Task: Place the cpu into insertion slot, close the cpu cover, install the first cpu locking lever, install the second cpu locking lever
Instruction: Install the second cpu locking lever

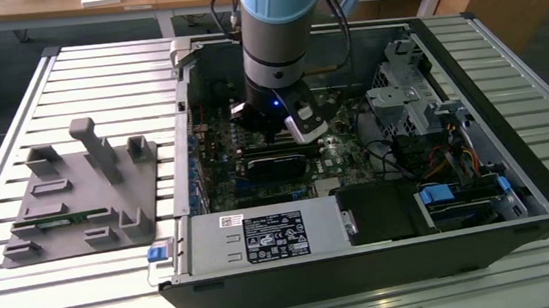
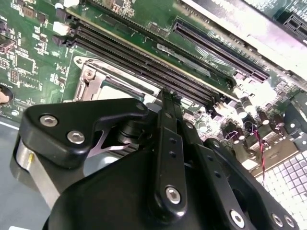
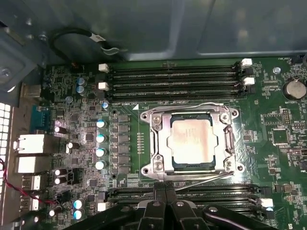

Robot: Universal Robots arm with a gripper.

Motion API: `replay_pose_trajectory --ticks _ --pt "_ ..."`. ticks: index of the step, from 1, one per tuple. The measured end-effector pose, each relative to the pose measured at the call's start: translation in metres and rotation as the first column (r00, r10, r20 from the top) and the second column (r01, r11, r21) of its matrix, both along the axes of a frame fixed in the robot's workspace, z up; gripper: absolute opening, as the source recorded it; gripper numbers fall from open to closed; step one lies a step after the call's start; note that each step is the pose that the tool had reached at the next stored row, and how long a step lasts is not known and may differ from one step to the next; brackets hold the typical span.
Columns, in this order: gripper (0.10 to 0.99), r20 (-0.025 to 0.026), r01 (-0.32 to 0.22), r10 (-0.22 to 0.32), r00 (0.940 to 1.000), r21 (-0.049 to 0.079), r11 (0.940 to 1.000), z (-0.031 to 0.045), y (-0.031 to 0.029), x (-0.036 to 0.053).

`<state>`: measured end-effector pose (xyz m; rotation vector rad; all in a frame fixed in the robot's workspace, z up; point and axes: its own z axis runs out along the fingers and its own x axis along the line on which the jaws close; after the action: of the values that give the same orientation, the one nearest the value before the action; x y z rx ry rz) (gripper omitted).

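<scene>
In the first wrist view the cpu (image 3: 192, 141) lies silver-faced in the insertion slot (image 3: 193, 167) on the green board. The cpu cover (image 3: 160, 152) is down flat around it. One thin wire lever (image 3: 192, 105) lies along the socket's far edge. The other lever (image 3: 211, 176) runs slightly slanted along the near edge. My gripper (image 3: 165, 188) is shut, with nothing seen between its fingertips, which sit just beside the near lever's end. In the second wrist view a black finger (image 2: 166, 108) points at the socket (image 2: 103, 86). In the exterior view the gripper (image 1: 271, 134) hangs inside the open computer case.
Black memory slots (image 3: 175, 79) flank the socket on both sides, and a row of capacitors (image 3: 100, 143) stands beside it. The case holds a power supply (image 1: 261, 237), a drive cage (image 1: 402, 96) and cables. A grey fixture plate (image 1: 81, 191) lies at the exterior view's left.
</scene>
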<state>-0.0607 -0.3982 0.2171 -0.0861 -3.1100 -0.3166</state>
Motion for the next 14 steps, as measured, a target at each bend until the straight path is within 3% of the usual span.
replay_pose_trajectory --ticks 10,14 --pt "0.11 -0.0001 0.0 0.0 1.0 0.018 0.9998 -0.008 -0.0034 -0.0068" --pt "0.11 0.0 0.0 0.0 1.0 0.031 0.9995 -0.0117 -0.0035 -0.0074"
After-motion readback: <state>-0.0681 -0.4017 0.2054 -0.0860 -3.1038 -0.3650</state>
